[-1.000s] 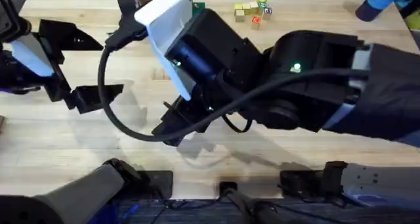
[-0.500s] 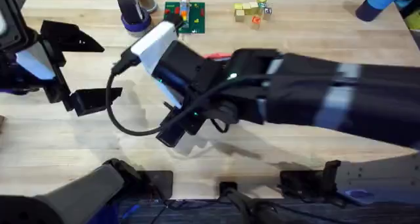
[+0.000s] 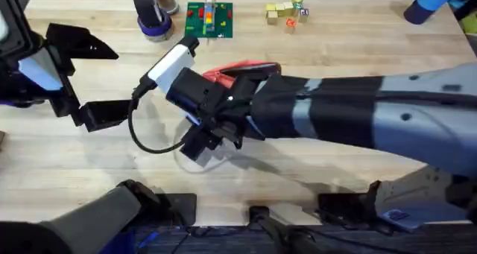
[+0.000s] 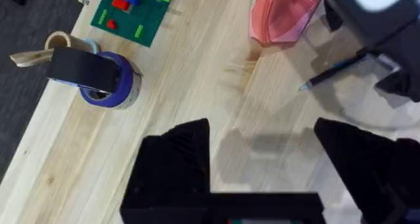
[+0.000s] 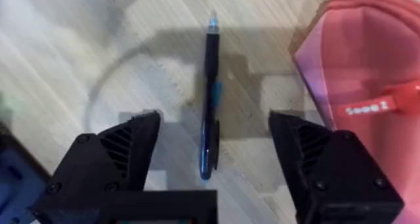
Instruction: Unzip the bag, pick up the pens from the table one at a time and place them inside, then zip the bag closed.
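1. Judging by how things lie, the task looks well under way: the pink pencil pouch [image 5: 367, 86] is seen lying flat on the wooden table [image 3: 358, 56], just beside the pen. It can't really be told whether the zipper has been opened, since that edge is mostly hidden under the arm in the overhead view.
2. The right gripper [image 5: 213, 148] is held released, fingers spread wide and parked over the pen, one to each side, nothing clamped yet. So a pickup seems to be lined up, not done.
3. The left gripper [image 4: 262, 158] is kept off to the side, also spread open and empty, well apart from the pouch.
4. One dark pen [image 5: 210, 99] with a bluish tip is found flat on the wood, untouched. A second pen can't be made out. This last pen in and zip-up are all left to do.
5. A small red tag [image 5: 374, 107] with white lettering is stitched on the pouch; the writing can't be read reliably.
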Tool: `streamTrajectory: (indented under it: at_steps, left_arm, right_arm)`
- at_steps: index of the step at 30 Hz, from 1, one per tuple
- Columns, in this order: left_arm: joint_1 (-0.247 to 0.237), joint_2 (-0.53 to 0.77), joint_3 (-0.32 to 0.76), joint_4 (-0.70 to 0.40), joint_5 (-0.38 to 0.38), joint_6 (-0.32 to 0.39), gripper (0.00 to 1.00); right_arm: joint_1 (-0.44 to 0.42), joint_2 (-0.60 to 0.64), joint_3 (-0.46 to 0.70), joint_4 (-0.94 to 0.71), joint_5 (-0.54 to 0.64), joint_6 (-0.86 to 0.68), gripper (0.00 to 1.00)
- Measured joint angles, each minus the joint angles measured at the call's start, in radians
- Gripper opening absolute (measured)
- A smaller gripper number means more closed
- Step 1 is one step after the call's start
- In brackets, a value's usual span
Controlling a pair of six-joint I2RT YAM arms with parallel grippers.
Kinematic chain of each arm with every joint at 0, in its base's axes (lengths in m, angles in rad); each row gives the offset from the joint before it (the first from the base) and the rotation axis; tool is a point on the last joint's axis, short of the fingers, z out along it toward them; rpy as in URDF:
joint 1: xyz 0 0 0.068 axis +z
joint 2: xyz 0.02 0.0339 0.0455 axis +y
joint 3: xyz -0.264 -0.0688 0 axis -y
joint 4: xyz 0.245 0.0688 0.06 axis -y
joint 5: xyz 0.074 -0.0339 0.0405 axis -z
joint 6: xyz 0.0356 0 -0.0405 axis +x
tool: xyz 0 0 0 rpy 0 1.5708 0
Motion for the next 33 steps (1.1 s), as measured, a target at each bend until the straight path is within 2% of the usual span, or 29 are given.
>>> streamTrajectory:
  at_steps: [4,6,11,20,30,33]
  left_arm:
    - [0.0,0.0,0.0,0.0,0.0,0.0,0.993]
    - [0.0,0.0,0.0,0.0,0.0,0.0,0.993]
    - [0.0,0.0,0.0,0.0,0.0,0.0,0.993]
    - [0.0,0.0,0.0,0.0,0.0,0.0,0.993]
    - [0.0,0.0,0.0,0.0,0.0,0.0,0.992]
    - [0.0,0.0,0.0,0.0,0.0,0.0,0.993]
  right_arm:
    - [0.009,0.027,0.009,0.006,0.015,-0.001,0.979]
    - [0.017,0.032,0.016,-0.001,0.02,-0.004,0.917]
    - [0.05,0.038,0.024,-0.005,0.026,-0.003,0.64]
    - [0.063,0.038,0.027,-0.019,0.048,0.0,0.068]
    - [0.061,0.038,0.032,-0.035,0.054,0.0,0.033]
    - [0.065,0.015,0.034,-0.133,0.096,0.0,0.031]
